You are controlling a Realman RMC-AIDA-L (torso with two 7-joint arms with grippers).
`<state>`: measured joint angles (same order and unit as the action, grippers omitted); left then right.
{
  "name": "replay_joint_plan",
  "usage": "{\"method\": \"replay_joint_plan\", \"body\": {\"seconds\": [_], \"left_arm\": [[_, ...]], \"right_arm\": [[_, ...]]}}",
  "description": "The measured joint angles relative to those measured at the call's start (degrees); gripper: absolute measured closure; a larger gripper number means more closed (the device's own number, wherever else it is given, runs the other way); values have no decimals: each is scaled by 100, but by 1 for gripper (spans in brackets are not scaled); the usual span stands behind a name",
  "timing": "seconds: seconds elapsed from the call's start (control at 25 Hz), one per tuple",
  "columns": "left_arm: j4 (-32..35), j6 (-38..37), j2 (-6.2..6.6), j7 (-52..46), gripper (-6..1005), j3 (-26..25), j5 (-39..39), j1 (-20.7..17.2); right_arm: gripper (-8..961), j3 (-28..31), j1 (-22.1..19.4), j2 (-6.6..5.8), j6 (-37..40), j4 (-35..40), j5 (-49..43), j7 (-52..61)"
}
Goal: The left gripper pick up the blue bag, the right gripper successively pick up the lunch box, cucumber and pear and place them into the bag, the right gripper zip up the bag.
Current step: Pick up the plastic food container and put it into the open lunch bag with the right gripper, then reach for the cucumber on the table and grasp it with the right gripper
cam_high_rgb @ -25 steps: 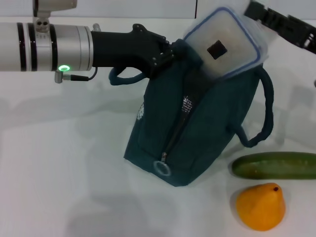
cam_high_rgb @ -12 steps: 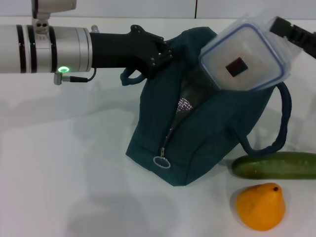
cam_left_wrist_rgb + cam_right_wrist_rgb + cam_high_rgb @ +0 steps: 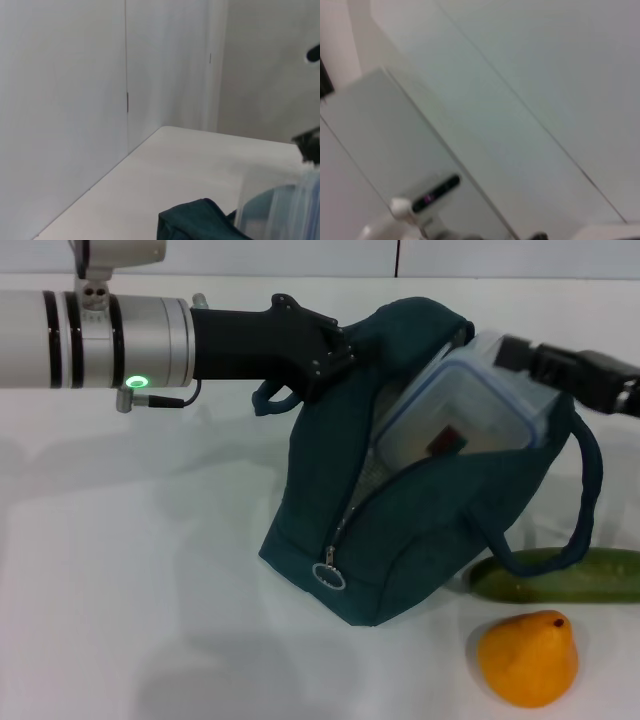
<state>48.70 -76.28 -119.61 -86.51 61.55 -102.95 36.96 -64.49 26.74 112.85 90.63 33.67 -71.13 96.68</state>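
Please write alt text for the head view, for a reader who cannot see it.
The right end effector lowers a clear lunch box into the blue bag, held open by the left end effector. A cucumber and pear lie beside it.

Lab-like: bare white table [image 3: 150, 590], blank panel walls [image 3: 60, 100].

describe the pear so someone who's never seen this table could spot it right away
Start at the blue bag standing in the middle of the white table, then look to the near corner on the robot's right. The pear lies there, just in front of the cucumber. It is the only orange-yellow thing, squat with a small dark spot on top, unlike its long green neighbour.
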Motion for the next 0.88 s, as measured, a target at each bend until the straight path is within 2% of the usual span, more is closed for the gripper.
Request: {"method": "replay_joint_plan", "body": {"seconds": [0.16, 0.44, 0.68, 0.8, 0.88], "left_arm": [[-1, 1, 0, 10, 955, 7, -4, -1], [-10, 16, 0, 24, 955, 33, -6, 1], [-11, 21, 5, 35, 955, 47, -7, -19], [-10, 49, 7, 48, 955, 48, -7, -22], [-10, 80, 8, 52, 955, 50, -7, -29]], "right_arm": [[860, -5, 115, 79, -284, 30, -271, 0], [861, 11, 296, 118, -230, 88, -504, -118], [732, 387, 202, 122, 128, 198, -417, -339], [598, 764, 19, 41, 724, 493, -465, -491], [509, 862, -194, -136, 1025, 927, -601, -465]]}}
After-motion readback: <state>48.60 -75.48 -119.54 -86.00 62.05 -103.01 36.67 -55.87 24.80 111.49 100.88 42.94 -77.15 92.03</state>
